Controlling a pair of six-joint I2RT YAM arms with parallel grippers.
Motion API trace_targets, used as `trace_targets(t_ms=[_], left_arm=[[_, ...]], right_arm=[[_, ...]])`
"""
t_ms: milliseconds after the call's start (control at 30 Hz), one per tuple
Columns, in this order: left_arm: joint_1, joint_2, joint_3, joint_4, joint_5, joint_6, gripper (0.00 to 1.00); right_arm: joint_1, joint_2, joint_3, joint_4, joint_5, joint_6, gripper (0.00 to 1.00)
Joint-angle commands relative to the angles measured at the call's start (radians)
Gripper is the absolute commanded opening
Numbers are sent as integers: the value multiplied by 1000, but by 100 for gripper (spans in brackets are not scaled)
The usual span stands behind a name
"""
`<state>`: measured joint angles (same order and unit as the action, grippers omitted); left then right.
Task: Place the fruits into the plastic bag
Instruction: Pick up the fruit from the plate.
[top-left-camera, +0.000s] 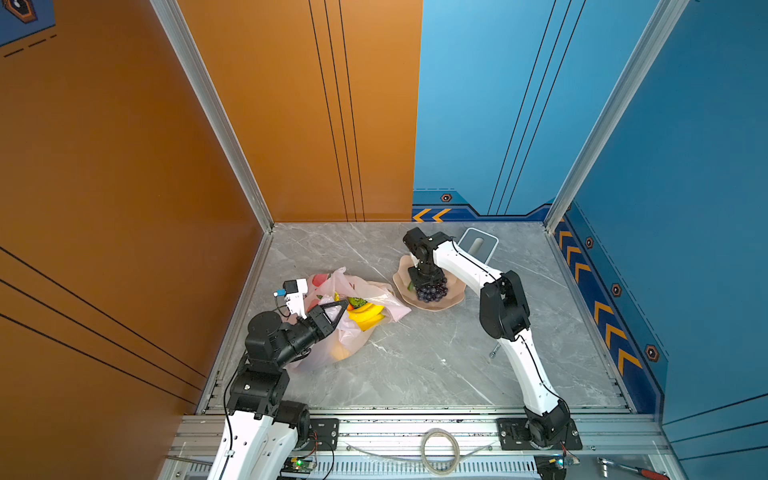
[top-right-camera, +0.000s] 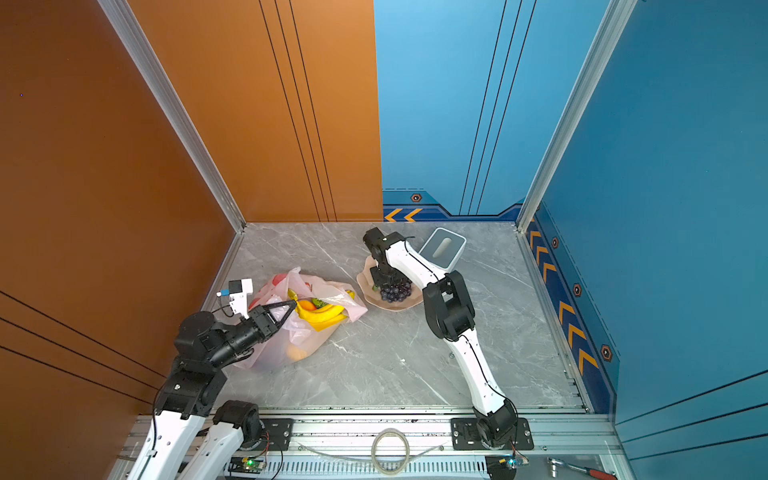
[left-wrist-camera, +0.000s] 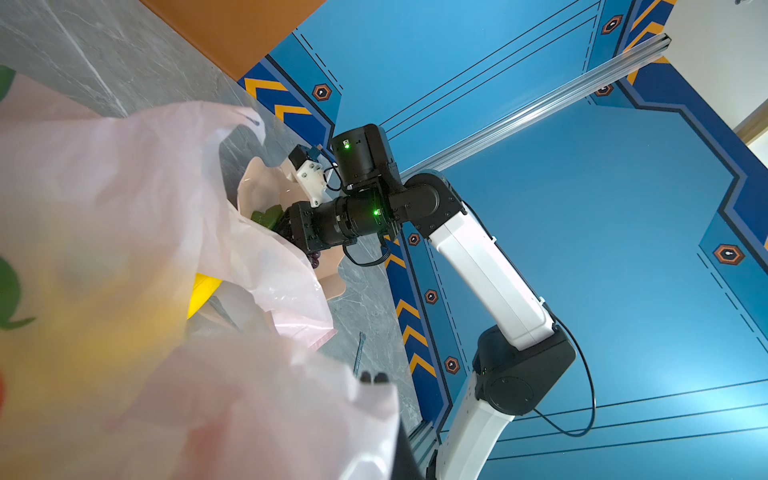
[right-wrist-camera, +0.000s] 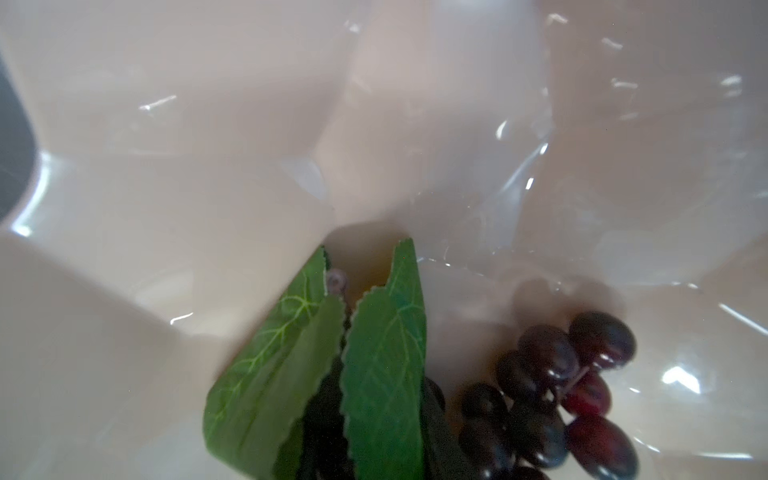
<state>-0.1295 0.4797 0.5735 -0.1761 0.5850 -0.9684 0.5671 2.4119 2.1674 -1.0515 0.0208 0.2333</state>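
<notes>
Left claw (top-left-camera: 343, 305) pinching plastic bag (top-left-camera: 358, 337); right claw (top-left-camera: 424, 281) pointing down onto grape bunch (top-left-camera: 434, 292), grip unclear.

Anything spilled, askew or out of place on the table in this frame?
What looks like a small metal wrench lies on the marble table beside the right arm, unrelated to the task. Otherwise nothing is spilled: the grape bunch sits on the plate, and the bananas are in the plastic bag.

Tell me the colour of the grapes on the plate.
Dark purple grapes with green leaves; the right wrist view shows them best.
</notes>
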Motion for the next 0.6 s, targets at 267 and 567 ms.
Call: trace_targets(t_ms=[267, 567], left_arm=[[14, -3, 21, -3, 4, 19, 0], [16, -3, 22, -3, 3, 16, 0]], right_arm=[[-71, -210, -269, 289, -206, 123, 17], [-151, -331, -442, 483, -375, 245, 17]])
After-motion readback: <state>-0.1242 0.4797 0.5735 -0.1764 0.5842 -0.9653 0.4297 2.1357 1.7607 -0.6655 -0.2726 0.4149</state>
